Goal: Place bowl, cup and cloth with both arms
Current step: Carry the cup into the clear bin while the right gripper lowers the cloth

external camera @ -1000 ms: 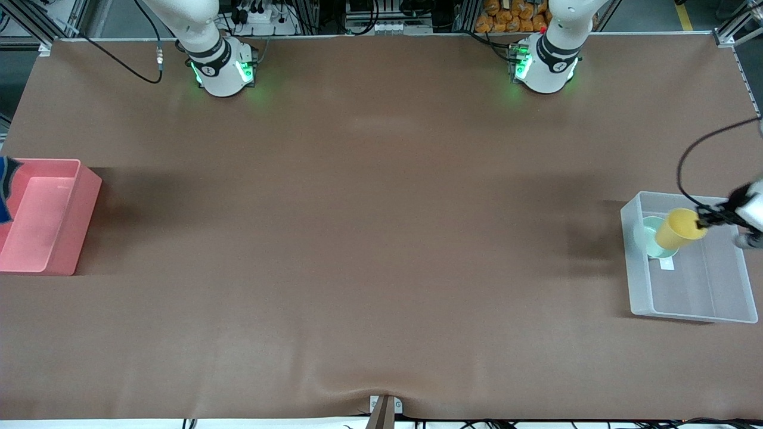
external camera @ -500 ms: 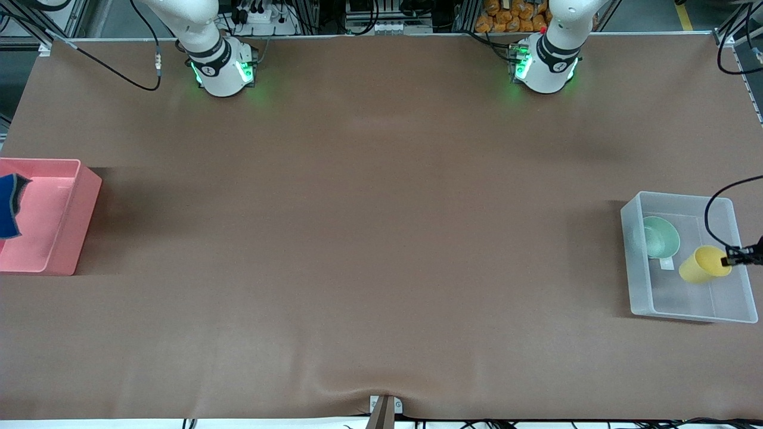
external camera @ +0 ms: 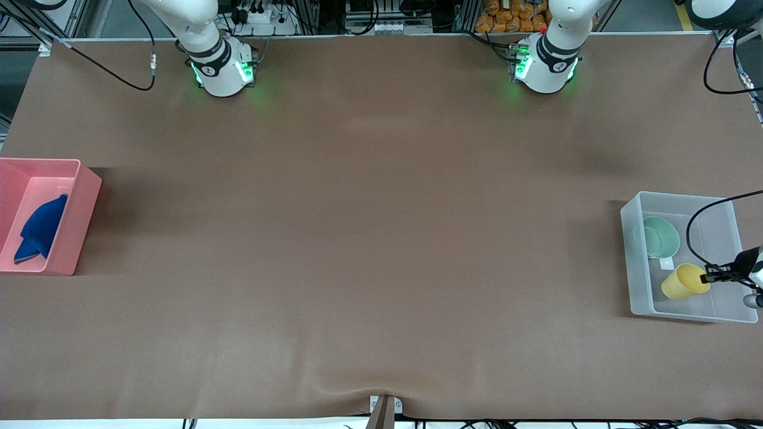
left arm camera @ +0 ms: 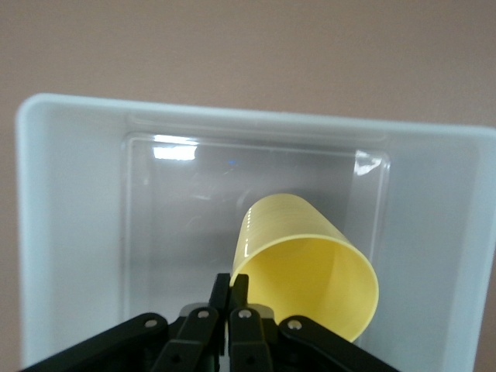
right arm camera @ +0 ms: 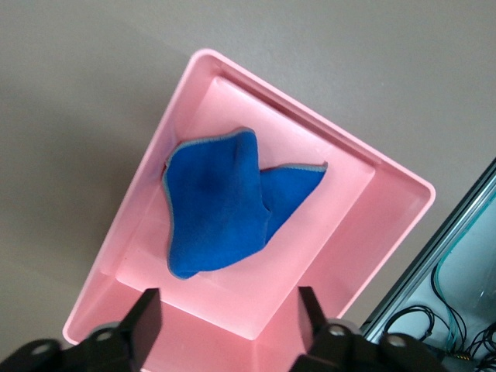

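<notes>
Cup (external camera: 684, 282), one only, is tilting inside the clear bin (external camera: 638, 262), its mouth pointing toward the left gripper (external camera: 709, 277), which is pinching its rim with fingers pressed together. One mint bowl (external camera: 660, 236) is sitting upright in the same bin, farther from the front camera. One blue cloth (external camera: 40, 228) is lying in the pink bin (external camera: 83, 205), long axis running near-to-far; the right gripper (right arm camera: 229, 318) is hanging spread over it.
</notes>
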